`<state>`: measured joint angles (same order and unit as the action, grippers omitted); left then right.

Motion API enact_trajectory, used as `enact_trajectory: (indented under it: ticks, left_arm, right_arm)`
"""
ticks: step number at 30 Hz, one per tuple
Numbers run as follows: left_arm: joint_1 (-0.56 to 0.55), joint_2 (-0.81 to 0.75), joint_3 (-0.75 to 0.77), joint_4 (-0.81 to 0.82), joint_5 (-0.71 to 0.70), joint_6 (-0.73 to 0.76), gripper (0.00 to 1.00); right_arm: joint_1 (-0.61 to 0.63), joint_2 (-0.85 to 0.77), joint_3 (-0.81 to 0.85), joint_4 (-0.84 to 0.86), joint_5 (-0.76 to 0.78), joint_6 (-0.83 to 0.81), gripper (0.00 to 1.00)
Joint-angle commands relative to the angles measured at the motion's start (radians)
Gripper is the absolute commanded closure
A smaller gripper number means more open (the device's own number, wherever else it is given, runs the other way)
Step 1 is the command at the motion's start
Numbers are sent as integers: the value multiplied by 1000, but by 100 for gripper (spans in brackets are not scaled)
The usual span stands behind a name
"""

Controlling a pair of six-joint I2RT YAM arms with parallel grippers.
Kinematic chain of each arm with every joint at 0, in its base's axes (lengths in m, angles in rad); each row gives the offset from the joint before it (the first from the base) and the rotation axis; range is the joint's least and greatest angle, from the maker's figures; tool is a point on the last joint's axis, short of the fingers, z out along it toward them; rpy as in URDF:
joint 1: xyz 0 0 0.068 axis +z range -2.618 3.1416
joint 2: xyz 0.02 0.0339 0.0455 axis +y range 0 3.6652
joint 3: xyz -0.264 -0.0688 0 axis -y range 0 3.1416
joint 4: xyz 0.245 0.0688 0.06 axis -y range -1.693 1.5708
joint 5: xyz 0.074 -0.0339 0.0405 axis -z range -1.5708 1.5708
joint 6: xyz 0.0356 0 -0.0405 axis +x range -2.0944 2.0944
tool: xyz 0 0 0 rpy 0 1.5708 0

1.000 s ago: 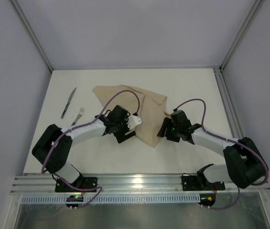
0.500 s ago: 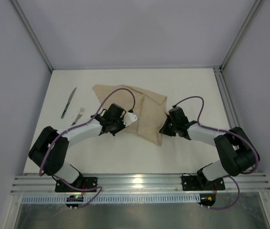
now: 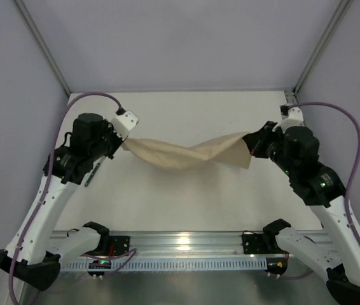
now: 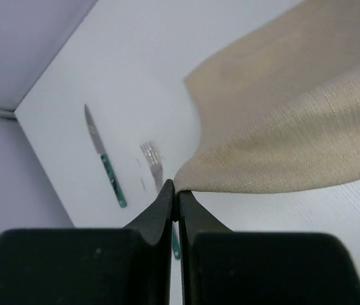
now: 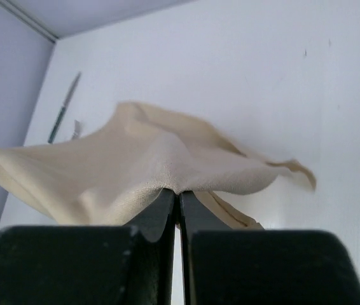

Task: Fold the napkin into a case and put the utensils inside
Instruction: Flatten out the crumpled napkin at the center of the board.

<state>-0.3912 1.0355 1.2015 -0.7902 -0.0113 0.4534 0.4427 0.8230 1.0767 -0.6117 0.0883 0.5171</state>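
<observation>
Whereas a second ago the napkin point(image 3: 189, 154) lay crumpled on the table point(image 3: 186, 203) under two wide-open pincers, the left gripper point(image 4: 175, 190) and right gripper point(image 5: 179, 196) now pinch two corners. They hold it stretched in the air from nine to three o'clock. Spreading it open looks next. The knife point(image 4: 105, 162) and fork point(image 4: 152, 164) wait toward nine o'clock.

surface: white table point(image 3: 186, 197) | lying on it: knife point(image 4: 105, 160), fork point(image 4: 154, 166) | side by side, apart, left side
</observation>
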Motion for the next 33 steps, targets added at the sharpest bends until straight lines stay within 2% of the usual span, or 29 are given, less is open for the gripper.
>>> enact_trajectory:
  ticks: [1,6,10,14,17,19,21,24,26,29,33]
  left_arm:
    - [8,-67,209,-257,-62,-12,100]
    - [8,-115,476,-372,-145,-32,100]
    - [8,-112,628,-386,-182,-50,100]
    - [8,-78,644,-333,-233,-53,100]
    - [8,-16,587,-258,-262,-25,100]
    - [11,27,547,-178,-274,-4,100]
    - [32,104,540,-123,-237,4,100]
    - [171,250,610,-69,-126,-45,100]
    - [224,328,713,-67,-66,-79,100]
    - [294,441,842,-49,-20,-125,100]
    - [322,483,915,-1,39,-150,100]
  right_arm:
    - [-2,-38,202,-216,5,-112,96]
    - [-2,-48,446,-339,-73,-128,96]
    - [-1,-41,496,-326,-177,-89,96]
    - [-1,40,499,-269,-194,-86,96]
    - [-9,169,531,-218,-165,-118,96]
    - [-54,250,580,-175,-220,-129,96]
    - [-100,381,618,-125,-289,-117,96]
    - [-185,560,765,-86,-349,-85,96]
    - [-238,693,850,-86,-374,-62,97]
    - [-305,842,1090,-124,-442,-19,96]
    - [-341,898,1215,-146,-449,-15,96]
